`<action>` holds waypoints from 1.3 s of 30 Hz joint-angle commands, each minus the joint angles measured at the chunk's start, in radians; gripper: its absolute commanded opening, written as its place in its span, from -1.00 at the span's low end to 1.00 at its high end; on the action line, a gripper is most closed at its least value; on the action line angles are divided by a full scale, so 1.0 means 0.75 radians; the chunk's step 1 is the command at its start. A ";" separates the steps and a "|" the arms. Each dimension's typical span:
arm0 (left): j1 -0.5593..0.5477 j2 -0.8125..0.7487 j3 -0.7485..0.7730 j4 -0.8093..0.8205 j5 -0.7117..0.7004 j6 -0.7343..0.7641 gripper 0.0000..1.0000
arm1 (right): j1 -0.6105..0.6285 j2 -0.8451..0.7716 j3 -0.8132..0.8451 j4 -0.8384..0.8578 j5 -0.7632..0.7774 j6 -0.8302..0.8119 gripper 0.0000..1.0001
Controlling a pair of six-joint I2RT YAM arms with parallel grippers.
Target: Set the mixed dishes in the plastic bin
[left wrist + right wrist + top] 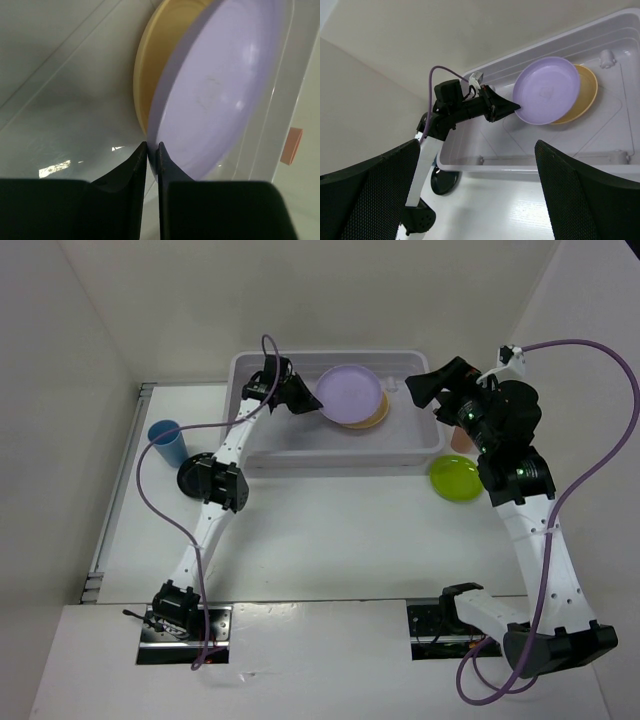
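Observation:
My left gripper [311, 400] is shut on the rim of the lilac plate [350, 393] and holds it tilted inside the plastic bin [335, 447], over the yellow-orange plate [377, 417]. The left wrist view shows the jaws [152, 147] pinching the lilac plate's [220, 90] edge, with the yellow-orange plate [155, 65] behind it. My right gripper [420, 390] is open and empty above the bin's right end. The lime green plate [455, 478] lies right of the bin. The black plate [192, 478] and blue cup [167, 443] stand to its left. The salmon-pink cup [460, 438] is partly hidden behind my right arm.
White walls close in the table on the left, back and right. The right wrist view shows the bin's near rim [520, 162], the black plate [444, 181] and the left arm reaching into the bin.

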 commanded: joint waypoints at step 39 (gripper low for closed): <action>0.007 -0.914 0.070 -0.354 -0.161 0.372 0.53 | -0.405 0.319 -0.109 -0.032 0.374 0.099 1.00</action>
